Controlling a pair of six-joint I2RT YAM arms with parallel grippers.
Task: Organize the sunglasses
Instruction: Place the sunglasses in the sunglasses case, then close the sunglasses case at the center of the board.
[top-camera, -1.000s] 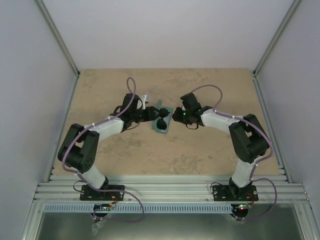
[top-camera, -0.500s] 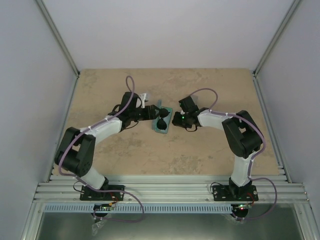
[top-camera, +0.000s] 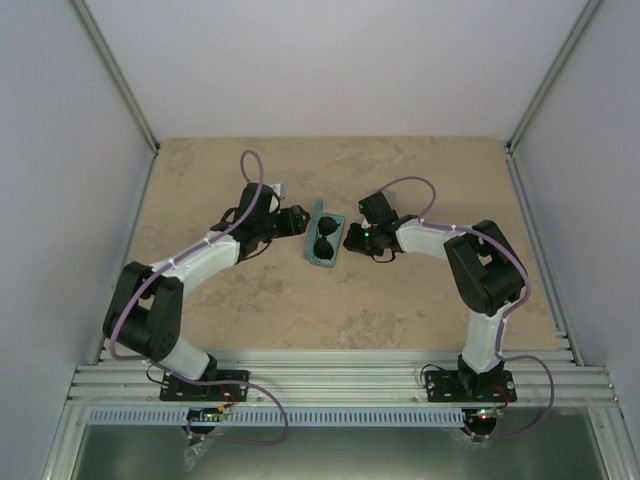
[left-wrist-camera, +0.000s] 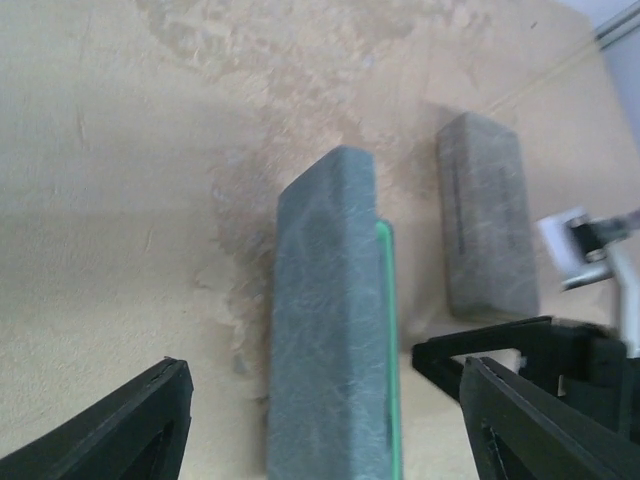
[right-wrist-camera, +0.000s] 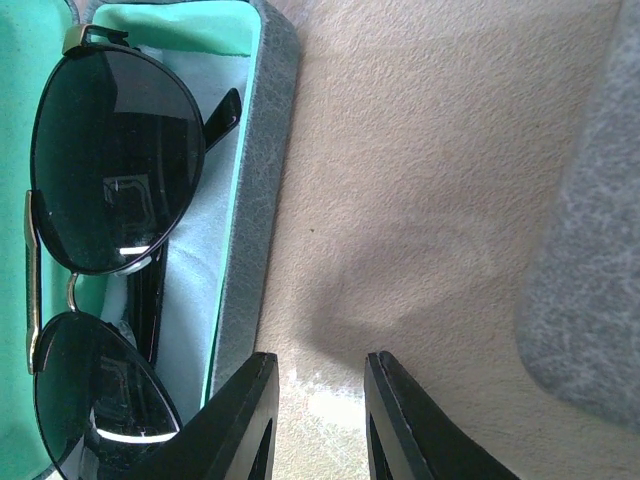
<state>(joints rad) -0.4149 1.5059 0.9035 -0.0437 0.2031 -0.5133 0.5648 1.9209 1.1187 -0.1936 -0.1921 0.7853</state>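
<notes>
Seen from above, two robot arms reach in toward the middle of a beige, stone-patterned counter (top-camera: 420, 170). The left tool (top-camera: 296, 221) hovers just to the left of an open blue-grey case (left-wrist-camera: 325, 320). Its two dark fingers (left-wrist-camera: 120, 425) are spread wide, with nothing gripped between them. Straight ahead of this tool, its own camera shows the case's textured outer shell, with a thin green edge down the right side. Inside the case, in front of the left tool and just left of the right tool, lie the sunglasses (right-wrist-camera: 115, 160). They have black oval lenses, a thin brassy bridge and dark folded arms, and they rest on a pale blue cloth (right-wrist-camera: 195, 300) over mint-green lining. The right tool (top-camera: 349, 240) sits low over bare counter, close beside the case's outer wall without touching it. Its fingers (right-wrist-camera: 240, 425) are drawn near each other with a narrow gap between them, and they hold nothing. On the far side of this tool from the sunglasses, a second, grey case (left-wrist-camera: 485, 225) lies flat and closed on the counter, apart from the blue-grey one. It appears at the upper right of the left wrist view, and as a blur at the edge of the right wrist view.
</notes>
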